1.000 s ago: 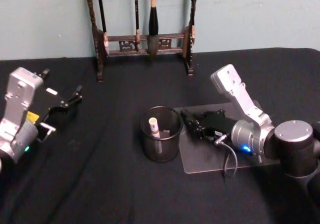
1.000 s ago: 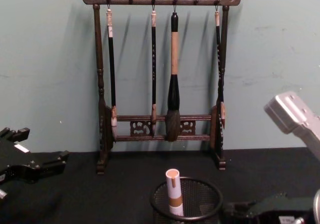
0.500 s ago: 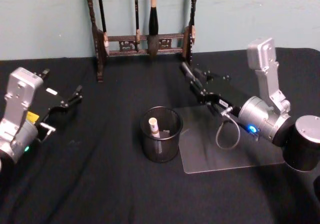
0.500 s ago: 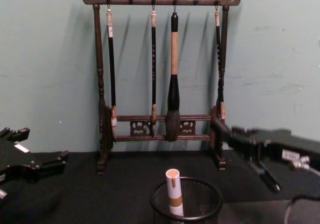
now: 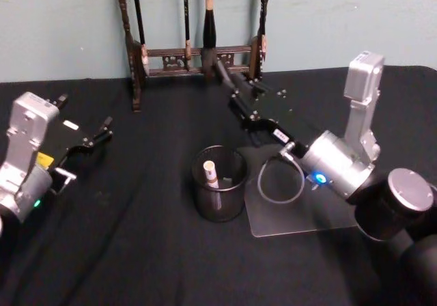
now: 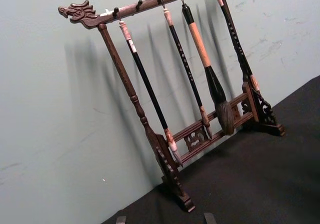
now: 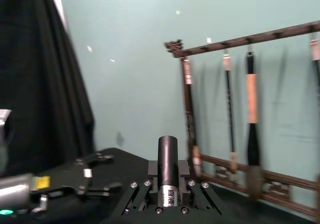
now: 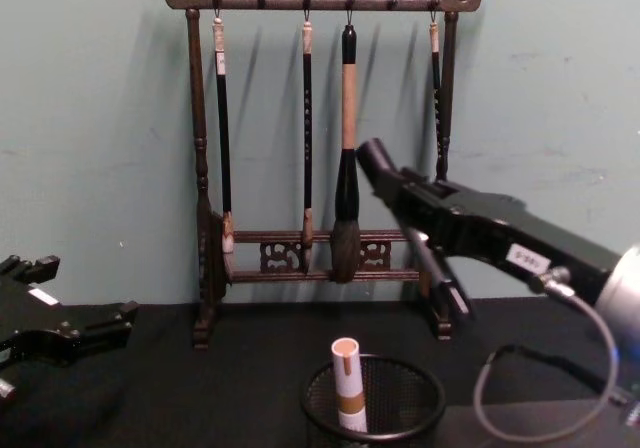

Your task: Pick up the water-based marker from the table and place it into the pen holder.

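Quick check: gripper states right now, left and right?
Left gripper: open, empty, parked at the robot's left.
Right gripper: closed on a black cylinder, raised beyond the pen holder.

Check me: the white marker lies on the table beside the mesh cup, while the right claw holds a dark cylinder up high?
No. The head view shows the white marker standing inside the mesh cup, not on the table. The right claw does hold a dark cylinder up high.
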Motion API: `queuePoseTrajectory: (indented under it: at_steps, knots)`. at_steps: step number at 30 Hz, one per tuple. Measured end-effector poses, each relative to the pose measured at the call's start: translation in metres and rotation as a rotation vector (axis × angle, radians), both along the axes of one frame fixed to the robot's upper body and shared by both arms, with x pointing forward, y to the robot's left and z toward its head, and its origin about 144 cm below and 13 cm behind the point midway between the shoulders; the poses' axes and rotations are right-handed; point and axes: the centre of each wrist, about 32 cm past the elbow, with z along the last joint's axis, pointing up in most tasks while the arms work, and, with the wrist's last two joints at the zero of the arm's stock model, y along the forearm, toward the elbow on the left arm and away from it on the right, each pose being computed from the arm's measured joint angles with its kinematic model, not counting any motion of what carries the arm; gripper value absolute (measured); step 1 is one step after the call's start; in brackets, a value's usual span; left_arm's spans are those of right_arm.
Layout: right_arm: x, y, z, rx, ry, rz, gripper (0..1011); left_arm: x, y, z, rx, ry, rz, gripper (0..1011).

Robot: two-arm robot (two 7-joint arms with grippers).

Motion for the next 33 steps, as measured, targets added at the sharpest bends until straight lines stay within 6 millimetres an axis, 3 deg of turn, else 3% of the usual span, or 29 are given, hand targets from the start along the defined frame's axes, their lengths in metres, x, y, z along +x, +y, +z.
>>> queuePoseTrajectory:
  at_steps: [9, 33]
  knots:
    - [0.002, 0.018, -0.01, 0.016, 0.031, 0.066, 239, 0.0, 0.0, 0.0, 0.0, 0.0, 0.0, 1001]
    - [0.008, 0.025, -0.027, -0.023, 0.1, 0.09, 241, 0.0, 0.0, 0.0, 0.0, 0.0, 0.0, 1001]
